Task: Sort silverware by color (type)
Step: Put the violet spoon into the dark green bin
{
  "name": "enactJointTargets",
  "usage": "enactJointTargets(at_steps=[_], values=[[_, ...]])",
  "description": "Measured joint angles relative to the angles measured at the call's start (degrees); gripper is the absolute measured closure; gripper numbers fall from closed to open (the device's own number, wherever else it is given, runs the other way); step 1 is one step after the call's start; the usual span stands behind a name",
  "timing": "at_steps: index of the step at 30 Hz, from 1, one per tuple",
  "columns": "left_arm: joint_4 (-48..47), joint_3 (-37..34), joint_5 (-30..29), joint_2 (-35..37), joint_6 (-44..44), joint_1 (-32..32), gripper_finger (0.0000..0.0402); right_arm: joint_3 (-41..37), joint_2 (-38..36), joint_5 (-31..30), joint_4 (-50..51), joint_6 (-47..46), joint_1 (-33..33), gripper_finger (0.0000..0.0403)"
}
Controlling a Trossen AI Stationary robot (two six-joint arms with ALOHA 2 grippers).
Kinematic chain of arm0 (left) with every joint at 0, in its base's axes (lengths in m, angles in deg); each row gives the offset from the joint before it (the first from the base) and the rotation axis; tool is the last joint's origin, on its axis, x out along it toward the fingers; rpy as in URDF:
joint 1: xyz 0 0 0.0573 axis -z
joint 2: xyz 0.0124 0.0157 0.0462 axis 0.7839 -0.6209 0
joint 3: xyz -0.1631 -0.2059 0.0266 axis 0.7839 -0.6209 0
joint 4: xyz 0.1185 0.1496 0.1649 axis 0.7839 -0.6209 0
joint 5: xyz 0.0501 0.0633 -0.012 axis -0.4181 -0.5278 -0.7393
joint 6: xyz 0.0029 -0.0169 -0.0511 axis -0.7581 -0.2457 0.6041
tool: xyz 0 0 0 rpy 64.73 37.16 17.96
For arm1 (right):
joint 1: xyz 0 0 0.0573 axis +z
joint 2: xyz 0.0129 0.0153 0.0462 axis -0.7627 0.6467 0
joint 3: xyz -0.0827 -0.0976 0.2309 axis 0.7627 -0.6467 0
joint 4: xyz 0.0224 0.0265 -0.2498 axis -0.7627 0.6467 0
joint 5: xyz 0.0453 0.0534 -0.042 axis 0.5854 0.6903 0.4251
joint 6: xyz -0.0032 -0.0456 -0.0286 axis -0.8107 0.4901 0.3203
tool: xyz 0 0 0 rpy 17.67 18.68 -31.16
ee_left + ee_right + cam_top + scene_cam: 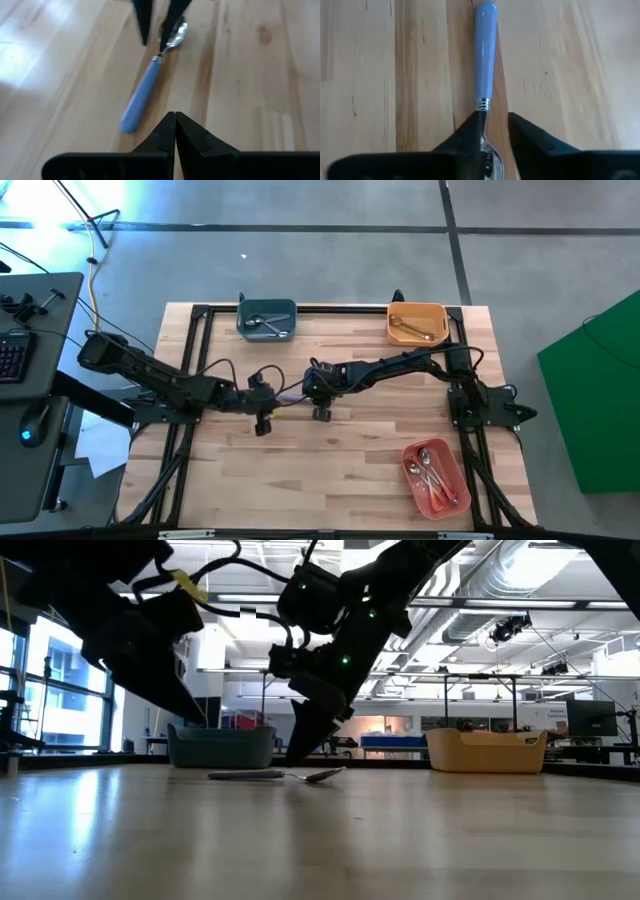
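Note:
One piece of silverware, a spoon with a lavender-blue handle (142, 92) and a silver bowl, lies flat on the wooden table near its middle (275, 775). My right gripper (492, 127) reaches down over the spoon's neck. It is open, with one finger on each side of the neck just behind the bowl. My left gripper (175, 122) is shut and empty. It hovers just beyond the free end of the handle, pointing along the spoon toward the right gripper. My right gripper has one finger (470, 131) lying against the spoon's neck (483, 107), just below the metal collar. The other finger stands apart, with bare wood showing between it and the neck. The fingers slant down from above, across the spoon. The spoon lies flat on the table.
A teal bin (267, 332) at the far left holds silver-headed pieces. An orange bin (440, 315) at the far right holds gold ones. A red-pink bin (452, 465) with spoons stands near the front right. Bare wood lies in front of both grippers.

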Motion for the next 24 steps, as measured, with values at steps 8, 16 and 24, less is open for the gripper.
enactJointTargets(at_steps=[8,16,24], values=[[0.4,-0.1,7.6,-0.9,-5.4,-6.9,0.0335,0.0,0.0,0.9,-0.7,-0.1,0.0,0.0372],[7.6,0.0,11.6,-7.8,-15.8,-11.7,0.0243,0.0,-0.5,0.9,-0.1,0.0,0.3,0.0285],[20.3,0.8,16.7,-16.0,-19.0,-14.8,0.0220,0.0,-6.6,-4.2,12.7,-0.8,3.2,0.0270]])
